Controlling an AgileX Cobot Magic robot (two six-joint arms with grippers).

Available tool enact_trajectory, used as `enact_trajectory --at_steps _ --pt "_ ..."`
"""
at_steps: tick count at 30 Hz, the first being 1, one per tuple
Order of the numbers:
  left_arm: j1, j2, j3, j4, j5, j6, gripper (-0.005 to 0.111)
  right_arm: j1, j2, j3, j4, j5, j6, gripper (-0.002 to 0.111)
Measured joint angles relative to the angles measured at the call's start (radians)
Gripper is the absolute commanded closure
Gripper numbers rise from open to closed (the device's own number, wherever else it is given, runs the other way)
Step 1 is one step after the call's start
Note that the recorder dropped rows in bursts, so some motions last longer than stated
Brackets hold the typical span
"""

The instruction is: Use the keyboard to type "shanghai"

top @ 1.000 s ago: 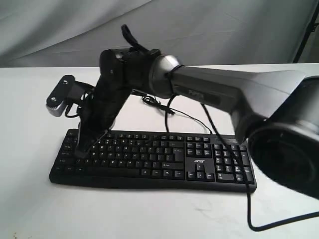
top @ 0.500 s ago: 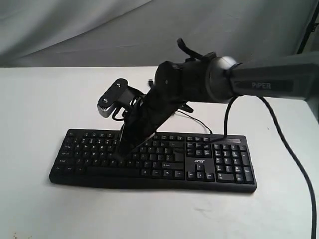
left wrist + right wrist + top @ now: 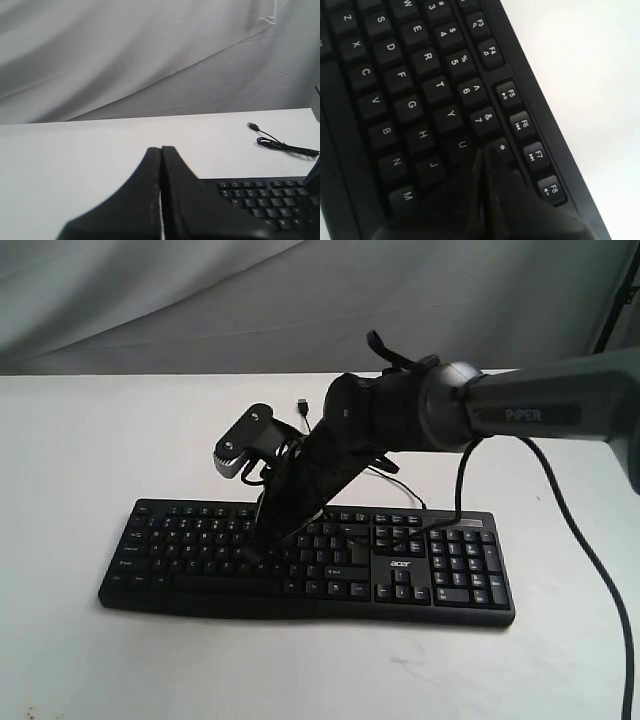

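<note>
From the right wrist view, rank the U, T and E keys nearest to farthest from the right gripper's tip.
1. U key: right beside the tips of the closed right gripper, in the top letter row of the keyboard.
2. T key: two keys further along the same row.
3. E key: farthest, two more keys along.

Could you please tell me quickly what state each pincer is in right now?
Left pincer: closed, holding nothing.
Right pincer: closed, empty, tip over the keyboard.

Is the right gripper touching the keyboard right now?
Cannot tell. In the exterior view the right gripper blends into the black keyboard; the right wrist view shows neither gap nor contact plainly.
</note>
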State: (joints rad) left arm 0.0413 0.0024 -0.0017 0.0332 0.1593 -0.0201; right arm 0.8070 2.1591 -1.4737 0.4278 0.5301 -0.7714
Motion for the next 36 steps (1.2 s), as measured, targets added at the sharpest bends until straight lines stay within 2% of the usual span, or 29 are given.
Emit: enact_trajectory --at_steps 14,28,32,36 --pt "0.000 0.000 0.000 0.000 0.000 0.000 0.107 0.000 0.032 0.000 0.018 -0.007 -0.010 0.108" --pt "0.000 0.000 0.000 0.000 0.000 0.000 0.107 0.000 -0.079 0.015 -0.009 0.026 -0.012 0.108" --pt "0.000 0.000 0.000 0.000 0.000 0.000 0.107 0.000 -0.176 0.122 -0.013 -0.016 -0.012 0.108" --pt "0.000 0.000 0.000 0.000 0.000 0.000 0.107 0.000 -0.353 0.300 0.021 -0.136 -0.012 0.108"
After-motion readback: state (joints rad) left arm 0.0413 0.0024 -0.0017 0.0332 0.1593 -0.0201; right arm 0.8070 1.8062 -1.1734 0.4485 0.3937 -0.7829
